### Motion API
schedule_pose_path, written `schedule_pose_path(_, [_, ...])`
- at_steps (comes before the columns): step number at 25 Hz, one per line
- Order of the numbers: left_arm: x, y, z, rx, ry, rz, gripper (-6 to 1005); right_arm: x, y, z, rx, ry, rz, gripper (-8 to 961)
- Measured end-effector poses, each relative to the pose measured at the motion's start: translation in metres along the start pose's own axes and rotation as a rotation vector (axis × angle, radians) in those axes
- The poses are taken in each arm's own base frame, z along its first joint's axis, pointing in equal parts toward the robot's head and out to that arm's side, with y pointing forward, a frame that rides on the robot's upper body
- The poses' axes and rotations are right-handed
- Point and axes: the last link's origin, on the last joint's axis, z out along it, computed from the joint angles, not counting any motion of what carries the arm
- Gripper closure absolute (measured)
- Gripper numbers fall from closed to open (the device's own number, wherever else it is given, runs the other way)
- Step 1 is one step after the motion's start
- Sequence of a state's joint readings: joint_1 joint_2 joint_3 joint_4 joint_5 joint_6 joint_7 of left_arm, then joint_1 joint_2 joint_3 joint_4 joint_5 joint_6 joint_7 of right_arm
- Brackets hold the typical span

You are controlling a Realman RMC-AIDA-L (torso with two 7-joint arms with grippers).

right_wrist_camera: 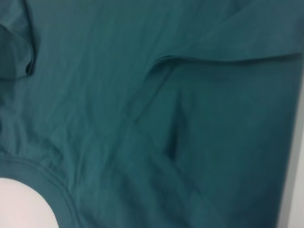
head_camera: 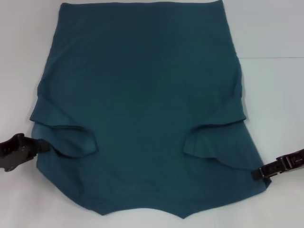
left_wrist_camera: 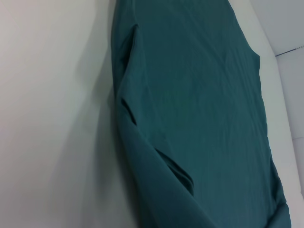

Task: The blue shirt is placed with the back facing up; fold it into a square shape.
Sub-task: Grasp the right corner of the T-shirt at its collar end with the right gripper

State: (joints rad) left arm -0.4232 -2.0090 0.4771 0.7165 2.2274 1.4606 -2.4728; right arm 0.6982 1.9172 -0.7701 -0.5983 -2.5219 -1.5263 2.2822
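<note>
- Where the white table [head_camera: 280, 33] carries it, the blue shirt [head_camera: 142, 95] lies flat across the middle, plain side up, reaching from the far edge almost to the near edge
- Its long axis runs from far to near: the straight hem lies at the far edge, and the neckline, a shallow curved notch, points toward the near edge
- Both short sleeves are folded inward over the body, each leaving a raised flap with a dark open pocket, one on the shirt's left side and one on its right
- The shoulders flare outward toward the table's near corners, so the cloth is widest there
- The left hand [head_camera: 42, 145] sits low at the shirt's left shoulder edge, its tip touching the cloth; it is shut
- The right hand [head_camera: 259, 173] sits at the right shoulder edge, its tip touching the fabric; its state I cannot tell
- Seen from the right wrist, the ribbed collar curves around a patch of bare table, with one sleeve fold beside it
</note>
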Motion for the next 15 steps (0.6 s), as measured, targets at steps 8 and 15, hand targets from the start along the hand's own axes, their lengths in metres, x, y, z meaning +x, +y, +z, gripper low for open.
schedule_pose_path(8, [0.0002,-0.0001,0.0002,0.001,0.002,0.000,985,-0.0007,0.0018,0.0016,0.004,0.010,0.012,275])
schedule_pose_path(15, [0.0003,-0.0002,0.0002,0.002,0.003,0.000,985,-0.0037,-0.0020,-0.0003,0.028,-0.009,0.034,275])
